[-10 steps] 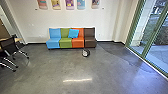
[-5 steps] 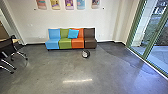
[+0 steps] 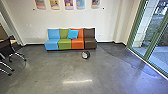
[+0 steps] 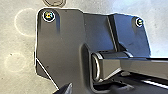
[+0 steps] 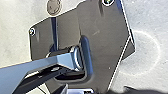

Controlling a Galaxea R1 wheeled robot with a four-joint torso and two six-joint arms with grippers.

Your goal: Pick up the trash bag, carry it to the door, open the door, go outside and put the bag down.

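Note:
On the floor in front of the coloured seats lies a small round bundle, black with a whitish middle (image 3: 85, 54); it looks like the trash bag, standing apart from the seats. A glass door or window wall with green frames (image 3: 147, 50) runs along the right side of the head view, and paving outside shows through it. Both wrist views look down past the robot's own dark base plate to the floor. How the fingers of either gripper stand cannot be made out.
A row of blue, green, orange and brown seats (image 3: 71, 43) with a blue cushion (image 3: 73, 34) stands against the far wall. Black chairs on metal legs (image 3: 7, 51) are at the left beside a table (image 3: 15, 41). A round floor fitting (image 5: 53, 7) lies near the base.
The camera has moved a little forward, so the bundle and seats look slightly nearer, and the chairs have shifted toward the picture's left edge. The bundle stays on the floor.

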